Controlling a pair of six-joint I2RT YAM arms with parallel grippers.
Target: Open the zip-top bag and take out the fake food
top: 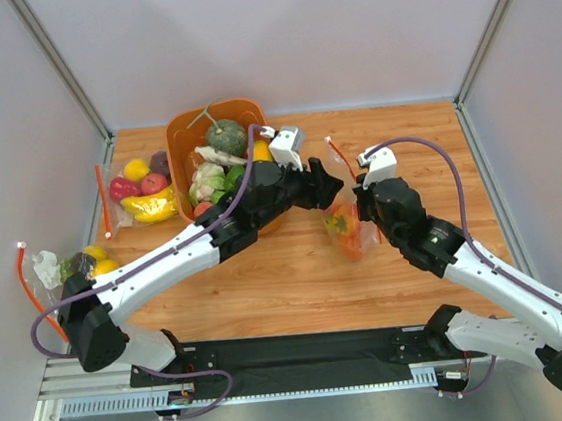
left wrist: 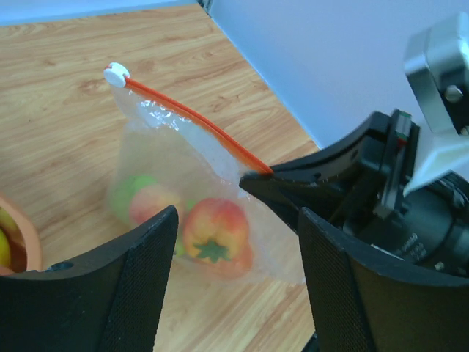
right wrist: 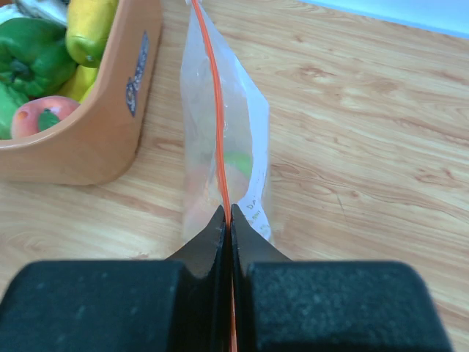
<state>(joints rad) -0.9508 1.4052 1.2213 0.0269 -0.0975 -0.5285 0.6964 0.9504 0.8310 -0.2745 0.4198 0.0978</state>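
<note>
An orange basket [top: 235, 104] stands at the back of the wooden desk [top: 415, 146], heaped with plastic produce. A grey-green stemmed melon [top: 225, 136] lies on top, with a green pepper [right wrist: 29, 48] and a peach-red fruit [right wrist: 42, 114] against its wall. Just left of it lies a clear bag [top: 141, 190] holding a banana [top: 152, 210], a lemon [top: 136, 169] and a purple fruit [top: 159, 163]. Another bag [top: 71, 265], with a white knotted lump [top: 47, 265], sits at the far left.

We see a wooden table [top: 297, 269] carrying an orange basket [top: 240, 106] at the far middle, with a banana bag [top: 143, 190] left of it. A small clear bag [top: 70, 263] lies at the left edge, and the zip-top bag [top: 345, 226] is right of centre.
</note>
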